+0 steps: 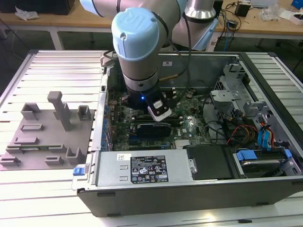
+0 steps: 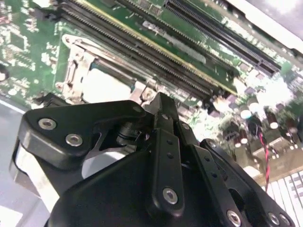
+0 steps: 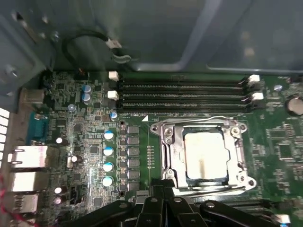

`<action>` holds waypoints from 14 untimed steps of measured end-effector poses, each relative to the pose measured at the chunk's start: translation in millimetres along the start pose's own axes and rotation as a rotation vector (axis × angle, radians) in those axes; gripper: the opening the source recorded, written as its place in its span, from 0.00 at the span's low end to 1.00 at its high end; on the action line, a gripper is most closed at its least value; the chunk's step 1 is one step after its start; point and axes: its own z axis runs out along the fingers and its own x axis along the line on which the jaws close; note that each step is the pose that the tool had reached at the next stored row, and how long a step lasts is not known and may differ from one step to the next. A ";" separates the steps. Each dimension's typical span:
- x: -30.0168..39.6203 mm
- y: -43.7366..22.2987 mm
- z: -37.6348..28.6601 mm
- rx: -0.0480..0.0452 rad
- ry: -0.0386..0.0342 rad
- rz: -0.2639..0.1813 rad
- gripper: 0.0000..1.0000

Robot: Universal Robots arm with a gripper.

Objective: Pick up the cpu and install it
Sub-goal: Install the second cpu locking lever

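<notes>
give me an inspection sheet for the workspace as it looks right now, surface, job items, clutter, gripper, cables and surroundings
Surface: slatted metal table carrying an open computer case.
Job's things: cpu, pale silver top, lying flat inside the metal socket frame on the motherboard.
Clutter: grey plastic plate with upright blocks on the exterior view's left of the case.
Gripper: gripper down inside the case, just beside the socket; nothing seen held.
Cables: black looped cable by the case wall; red and black wires near the drive bays.
Surroundings: wooden workbenches behind the table.
</notes>
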 end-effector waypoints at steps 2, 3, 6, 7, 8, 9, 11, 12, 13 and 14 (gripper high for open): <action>-1.6 2.9 -10.4 0.0019 -0.0001 0.000 0.11; -2.5 4.6 -16.0 0.0038 -0.0003 0.001 0.11; -4.4 7.8 -27.2 0.0116 -0.0009 0.002 0.11; -4.9 8.4 -29.1 0.0146 -0.0010 0.002 0.11; -5.4 8.4 -29.2 0.0207 -0.0009 0.002 0.11; -6.2 8.4 -29.1 0.0250 -0.0006 0.003 0.11; -9.8 8.4 -28.8 0.0375 0.0008 0.006 0.11; -13.4 8.4 -28.4 0.0479 0.0024 0.008 0.11; -16.4 8.4 -28.0 0.0558 0.0034 0.011 0.11; -18.3 8.4 -27.8 0.0617 0.0041 0.012 0.11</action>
